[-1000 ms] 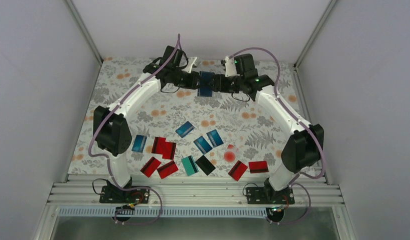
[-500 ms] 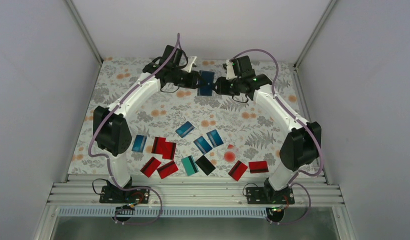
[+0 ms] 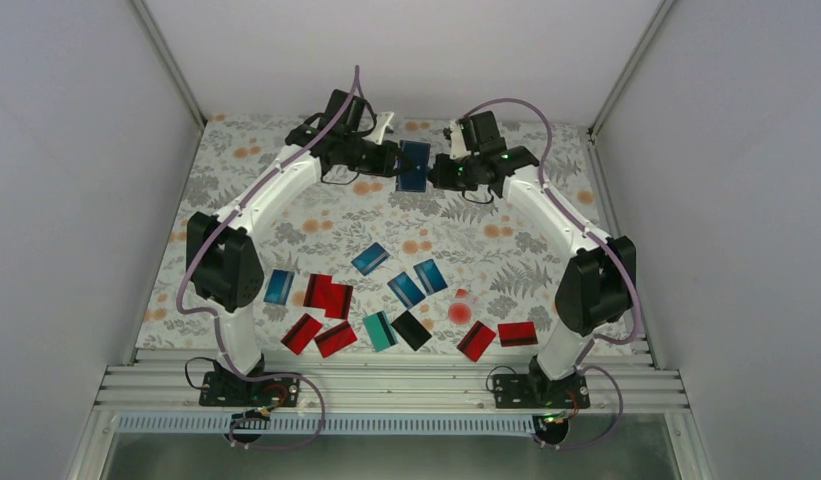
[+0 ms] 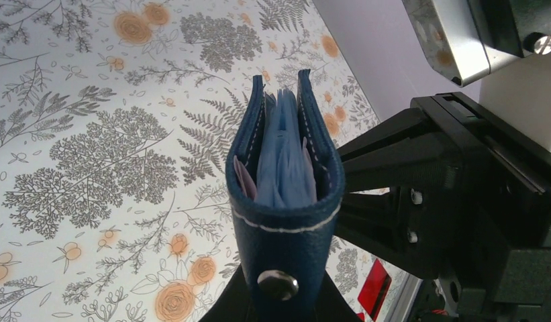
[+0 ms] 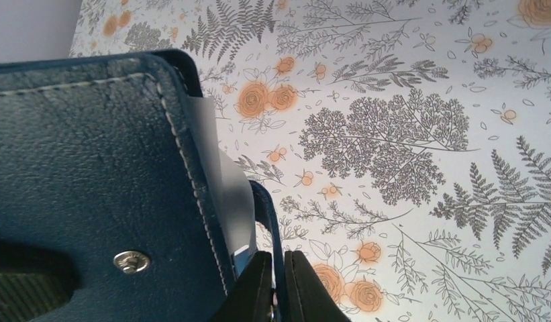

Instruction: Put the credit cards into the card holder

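Up at 12 o'clock, the card holder [image 3: 414,166] sits betw. both tools: left tool [image 3: 395,160] shut on its snap end, right tool [image 3: 435,172] pinched shut on one wall (navy flap). Loose credit cards [image 3: 371,258] lie at 6 o'clock.

in the right wrist view, card holder [image 5: 91,168] cropped by the left and bottom edges, only the tips of the right gripper [image 5: 278,288] showing. in the left wrist view, holder's lower end cropped, left gripper [image 4: 279,315] almost wholly hidden under it, one red card [image 4: 374,288] just clear of the right gripper's black body. pocket contents unclear; overhead, grip points too small to tell.
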Robot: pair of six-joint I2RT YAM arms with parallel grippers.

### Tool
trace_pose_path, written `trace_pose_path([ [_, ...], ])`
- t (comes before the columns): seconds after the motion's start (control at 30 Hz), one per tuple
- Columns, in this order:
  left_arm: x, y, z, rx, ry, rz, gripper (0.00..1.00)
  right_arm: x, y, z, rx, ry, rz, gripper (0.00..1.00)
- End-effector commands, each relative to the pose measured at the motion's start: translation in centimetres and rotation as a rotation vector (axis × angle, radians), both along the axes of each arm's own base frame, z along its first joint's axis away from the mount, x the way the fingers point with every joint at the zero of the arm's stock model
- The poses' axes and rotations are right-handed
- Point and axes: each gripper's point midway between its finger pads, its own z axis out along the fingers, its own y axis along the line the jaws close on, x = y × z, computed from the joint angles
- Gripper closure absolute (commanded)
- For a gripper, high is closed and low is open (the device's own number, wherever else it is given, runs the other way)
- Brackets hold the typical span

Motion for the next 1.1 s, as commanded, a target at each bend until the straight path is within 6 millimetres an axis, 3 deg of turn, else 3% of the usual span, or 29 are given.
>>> trace_pose_path([
  [0.0, 0.0, -0.7, 0.6, -0.027, -0.007, -0.034, 0.98, 0.0, 0.8, 0.9, 0.021, -0.019, 0.025, 0.96],
  [0.17, -0.1, -0.6, -2.6, 0.018, 0.056, -0.048, 0.95, -1.8, 1.6, -1.0, 0.064, 0.056, 0.088, 0.96],
  [0.33, -0.6, -0.4, -7.0, 0.067, 0.132, -0.069, 0.88, -4.1, 2.2, -4.5, 0.117, 0.17, 0.12, 0.96],
  [0.5, -1.1, 0.0, -11.3, 0.118, 0.195, -0.079, 0.78, -5.3, 2.4, -7.4, 0.13, 0.245, 0.142, 0.96],
  [0.67, -1.0, 0.5, -14.8, 0.178, 0.233, -0.08, 0.61, -5.9, 2.6, -9.8, 0.132, 0.3, 0.16, 0.96],
  [0.83, -0.1, 1.9, -15.5, 0.28, 0.192, -0.021, 0.26, -6.5, 2.6, -11.2, 0.133, 0.334, 0.165, 0.96],
  [0.9, 0.4, 2.7, -15.2, 0.318, 0.159, 0.014, 0.04, -6.7, 2.5, -11.7, 0.131, 0.34, 0.166, 0.96],
  [1.07, 1.9, 5.8, -15.0, 0.467, 0.084, 0.134, 0.0, -6.6, 2.4, -12.8, 0.111, 0.353, 0.164, 0.96],
])
